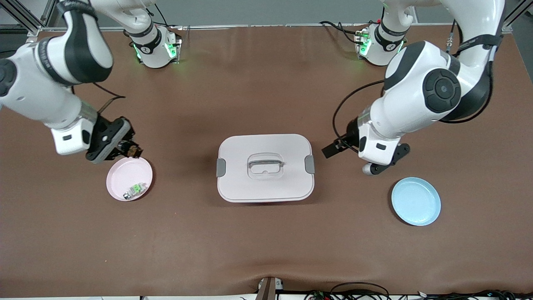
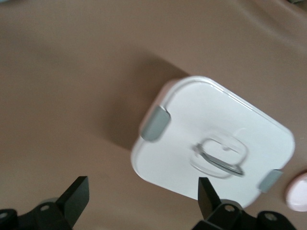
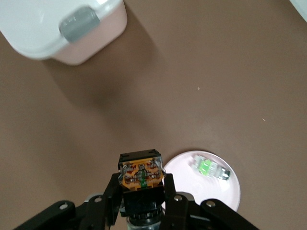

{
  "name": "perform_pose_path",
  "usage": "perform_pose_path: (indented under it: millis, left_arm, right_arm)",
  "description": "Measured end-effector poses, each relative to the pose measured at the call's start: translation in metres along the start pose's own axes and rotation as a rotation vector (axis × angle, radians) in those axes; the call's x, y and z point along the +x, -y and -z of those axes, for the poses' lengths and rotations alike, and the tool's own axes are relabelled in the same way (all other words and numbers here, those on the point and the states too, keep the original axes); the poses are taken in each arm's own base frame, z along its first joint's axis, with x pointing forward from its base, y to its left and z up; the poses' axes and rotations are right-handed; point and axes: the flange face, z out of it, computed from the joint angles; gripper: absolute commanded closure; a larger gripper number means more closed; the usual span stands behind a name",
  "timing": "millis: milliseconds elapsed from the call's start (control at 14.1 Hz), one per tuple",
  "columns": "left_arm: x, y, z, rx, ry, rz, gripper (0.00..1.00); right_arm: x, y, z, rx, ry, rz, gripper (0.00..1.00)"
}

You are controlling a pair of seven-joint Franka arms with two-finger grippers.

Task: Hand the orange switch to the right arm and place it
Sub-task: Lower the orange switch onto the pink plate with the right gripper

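The pink plate (image 1: 120,183), already carrying a green-and-silver part (image 1: 135,189), lies near the front camera at the right arm's end of the tabletop (image 1: 266,250). Over its rim the right hand (image 1: 132,150) is clamped on the orange switch (image 3: 140,176). Placement appears to be the step in hand; it should descend over bare plate, clear of that part, before releasing. The switch is a stubby black block with an orange-brown square face. The left hand (image 2: 144,196) is moving, open, beside the lidded white box (image 1: 265,166).
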Motion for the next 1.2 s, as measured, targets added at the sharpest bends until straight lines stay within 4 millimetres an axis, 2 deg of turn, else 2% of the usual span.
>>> perform_pose_path:
  millis: [212, 424, 566, 707, 920, 1061, 1202]
  left_arm:
    - [0.037, 0.048, 0.014, 0.062, -0.005, -0.125, 0.00]
    - [0.076, 0.098, 0.030, 0.072, -0.005, -0.168, 0.00]
    - [0.094, 0.122, 0.035, 0.110, -0.034, -0.196, 0.00]
    - [0.100, 0.131, 0.033, 0.165, -0.059, -0.214, 0.00]
    - [0.101, 0.143, 0.031, 0.199, -0.057, -0.283, 0.00]
    - [0.105, 0.158, 0.041, 0.204, -0.061, -0.334, 0.00]
    - [0.109, 0.175, 0.051, 0.211, -0.065, -0.391, 0.00]
  right_arm:
    - [-0.027, -0.025, -0.018, 0.018, 0.018, 0.077, 1.00]
    - [-0.037, -0.032, -0.035, -0.013, 0.055, 0.115, 1.00]
    - [-0.045, -0.031, -0.053, -0.043, 0.063, 0.151, 1.00]
    - [-0.059, -0.036, -0.065, -0.071, 0.060, 0.202, 1.00]
    - [-0.097, -0.048, -0.087, -0.133, 0.052, 0.251, 1.00]
    - [-0.116, -0.052, -0.106, -0.161, 0.054, 0.280, 1.00]
    - [-0.121, -0.051, -0.121, -0.161, 0.058, 0.287, 1.00]
